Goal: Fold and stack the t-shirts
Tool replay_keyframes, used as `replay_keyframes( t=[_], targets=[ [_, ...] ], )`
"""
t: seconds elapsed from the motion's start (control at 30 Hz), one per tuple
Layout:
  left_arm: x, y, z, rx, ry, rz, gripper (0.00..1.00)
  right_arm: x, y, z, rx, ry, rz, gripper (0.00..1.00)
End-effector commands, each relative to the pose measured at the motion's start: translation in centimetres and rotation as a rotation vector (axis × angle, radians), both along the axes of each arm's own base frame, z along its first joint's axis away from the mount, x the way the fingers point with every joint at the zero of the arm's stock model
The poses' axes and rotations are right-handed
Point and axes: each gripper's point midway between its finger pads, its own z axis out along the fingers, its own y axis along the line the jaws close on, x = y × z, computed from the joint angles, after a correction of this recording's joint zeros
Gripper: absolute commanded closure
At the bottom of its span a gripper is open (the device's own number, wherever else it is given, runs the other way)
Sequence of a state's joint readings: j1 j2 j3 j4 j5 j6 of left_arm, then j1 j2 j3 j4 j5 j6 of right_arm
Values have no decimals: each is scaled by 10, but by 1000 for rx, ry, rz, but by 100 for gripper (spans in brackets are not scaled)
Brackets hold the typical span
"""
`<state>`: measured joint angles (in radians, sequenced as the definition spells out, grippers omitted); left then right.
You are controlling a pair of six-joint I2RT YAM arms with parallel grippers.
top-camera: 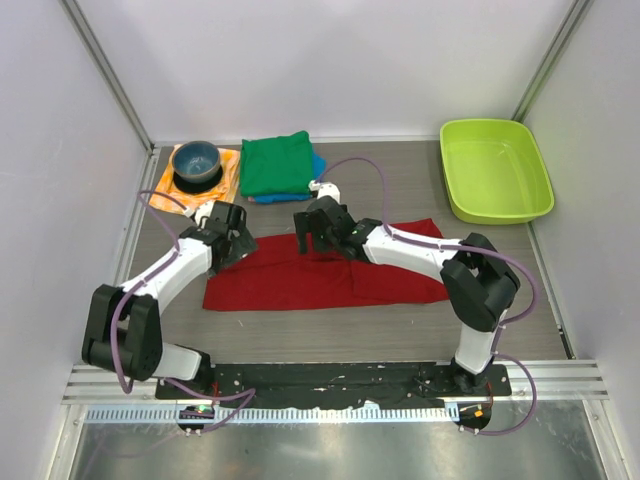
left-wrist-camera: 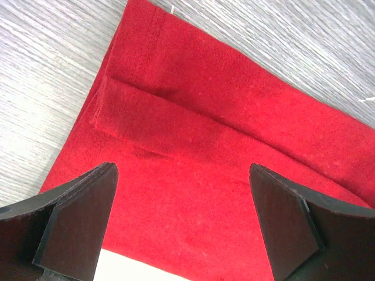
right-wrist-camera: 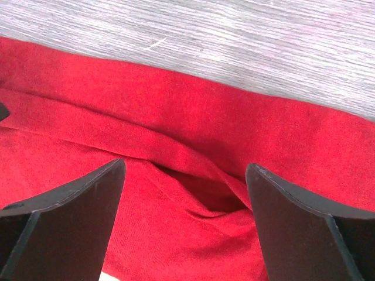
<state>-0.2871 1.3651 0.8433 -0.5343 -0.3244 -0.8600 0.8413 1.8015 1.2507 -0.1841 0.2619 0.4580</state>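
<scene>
Lying flat on the worktop [top-camera: 400, 330], the dark red t-shirt [top-camera: 330, 275] has the left end effector [top-camera: 236, 246] over its 10 o'clock corner and the right end effector [top-camera: 312, 244] over its 12 o'clock edge. Both stand wide open, gripping nothing. The folded green t-shirt [top-camera: 277, 163] sits on the blue t-shirt [top-camera: 318, 164] at the red one's 12 o'clock.

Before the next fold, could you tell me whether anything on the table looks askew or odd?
The dark red cotton t-shirt, folded into a long strip, has a raised pucker between the jaws of the open right gripper, so it lies uneven. Behind, the blue t-shirt peeks out under the folded green t-shirt.
</scene>
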Motion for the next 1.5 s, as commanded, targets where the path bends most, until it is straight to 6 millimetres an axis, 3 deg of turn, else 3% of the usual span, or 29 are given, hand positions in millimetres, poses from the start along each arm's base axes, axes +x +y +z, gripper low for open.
replay_keyframes(
  t=[0.0,0.17,0.23,0.3,0.33,0.37,0.43,0.5,0.67,0.8,1.07,1.13,1.3,1.47],
  targets=[
    [19,3,-2,28,-1,36,0,5,18,17,53,-48,57,10],
    [32,5,-3,33,-13,64,0,13,25,17,64,-67,54,10],
    [34,5,0,28,-20,68,0,18,11,11,3,-70,-9,10],
    [36,1,7,9,-26,55,0,17,-9,3,-45,-71,-74,10],
    [36,-1,9,-3,-30,48,0,21,-22,13,-53,-106,-129,9],
    [34,-4,14,-18,-40,39,0,20,-41,3,-75,-93,-174,9],
    [30,-5,16,-34,-50,38,0,22,-63,9,-67,-104,-234,8],
    [22,-6,15,-51,-48,28,0,23,-89,-1,-70,-78,-291,8],
    [-1,-23,-2,-121,-15,-26,0,17,-133,-4,-36,-64,-424,6],
    [-12,-24,-14,-90,6,-52,0,18,-167,-2,13,-85,-535,6],
    [-13,-32,-39,-97,34,-87,0,31,-178,-23,76,-43,-587,5],
    [-16,-33,-45,-95,45,-94,0,33,-178,-37,80,-10,-589,5],
    [-30,-35,-54,-94,62,-108,0,57,-191,-59,122,46,-636,5],
    [-52,-46,-60,-119,60,-125,0,84,-186,-76,93,81,-608,5]
  ],
)
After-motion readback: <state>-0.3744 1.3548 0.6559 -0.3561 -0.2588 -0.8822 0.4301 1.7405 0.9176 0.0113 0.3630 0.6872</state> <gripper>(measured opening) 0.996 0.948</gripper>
